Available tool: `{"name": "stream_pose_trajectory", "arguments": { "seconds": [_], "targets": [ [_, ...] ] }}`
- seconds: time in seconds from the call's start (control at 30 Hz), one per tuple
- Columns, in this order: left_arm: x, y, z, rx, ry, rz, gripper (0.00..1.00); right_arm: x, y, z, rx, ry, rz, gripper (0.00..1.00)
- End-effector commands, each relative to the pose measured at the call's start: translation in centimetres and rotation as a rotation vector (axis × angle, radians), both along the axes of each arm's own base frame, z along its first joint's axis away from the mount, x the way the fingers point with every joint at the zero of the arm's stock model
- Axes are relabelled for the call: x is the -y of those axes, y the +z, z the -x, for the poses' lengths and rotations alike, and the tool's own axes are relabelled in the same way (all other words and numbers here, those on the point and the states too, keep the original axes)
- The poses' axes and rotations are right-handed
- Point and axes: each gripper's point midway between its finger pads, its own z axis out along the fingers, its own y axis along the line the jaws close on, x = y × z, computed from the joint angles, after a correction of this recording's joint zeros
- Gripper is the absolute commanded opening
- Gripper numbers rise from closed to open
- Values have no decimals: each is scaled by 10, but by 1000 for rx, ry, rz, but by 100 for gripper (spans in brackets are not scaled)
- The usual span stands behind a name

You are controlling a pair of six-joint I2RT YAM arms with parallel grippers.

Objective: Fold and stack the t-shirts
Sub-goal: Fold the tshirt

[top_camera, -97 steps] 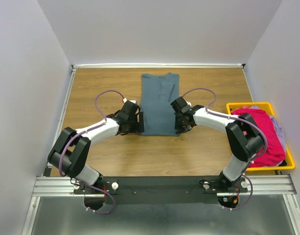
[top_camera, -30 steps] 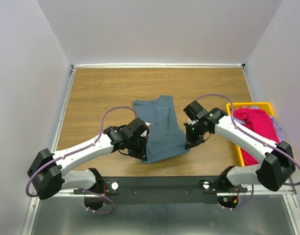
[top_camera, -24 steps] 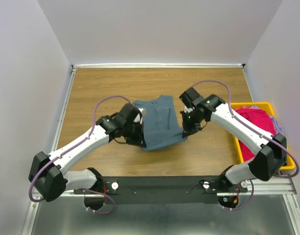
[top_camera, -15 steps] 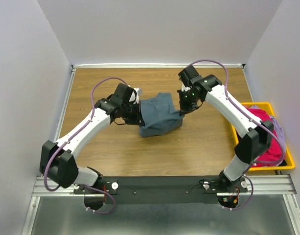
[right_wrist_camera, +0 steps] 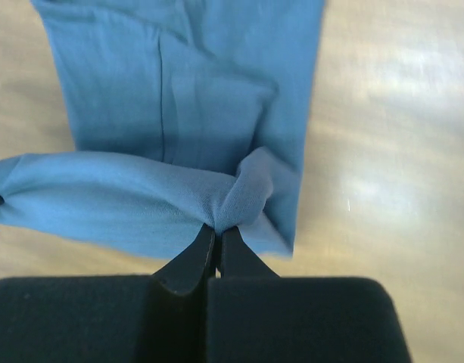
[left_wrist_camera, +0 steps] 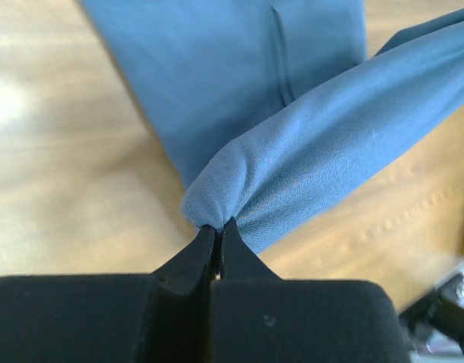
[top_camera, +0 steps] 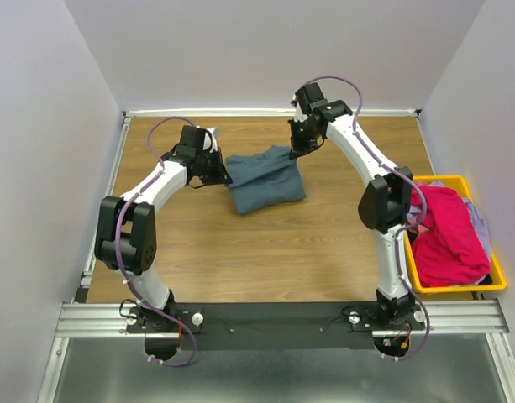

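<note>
A slate blue-grey t-shirt (top_camera: 261, 179) lies doubled over itself on the wooden table (top_camera: 240, 252), towards the back. My left gripper (top_camera: 224, 164) is shut on the shirt's left corner, and in the left wrist view its tips (left_wrist_camera: 218, 224) pinch a bunched fold of the cloth (left_wrist_camera: 322, 151). My right gripper (top_camera: 295, 148) is shut on the right corner; its tips (right_wrist_camera: 217, 228) pinch the cloth (right_wrist_camera: 179, 98) too. The held edge hangs lifted above the layer lying flat beneath. A magenta-pink t-shirt (top_camera: 446, 235) fills the bin at the right, with pale grey-blue cloth (top_camera: 478, 220) beside it.
A yellow plastic bin (top_camera: 410, 182) stands at the table's right edge. White walls enclose the table at the back and on both sides. Both arms reach far towards the back wall. A metal rail (top_camera: 274, 317) runs along the near edge.
Both grippers have carried the shirt's near hem up and towards the back of the table, folding the shirt over itself. The whole shirt has shifted farther back.
</note>
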Motion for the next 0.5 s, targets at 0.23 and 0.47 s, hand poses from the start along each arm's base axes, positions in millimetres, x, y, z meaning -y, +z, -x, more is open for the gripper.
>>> {"name": "stream_pose_trajectory", "arguments": {
  "seconds": [0.23,0.47],
  "targets": [
    [-10,-48,-66,90,16,-31,0,20,-74,-68,23,-82,-67,1],
    [-4,-36,-95,177,18,-1,0,21,-78,-81,69,-78,-71,1]
  ]
}}
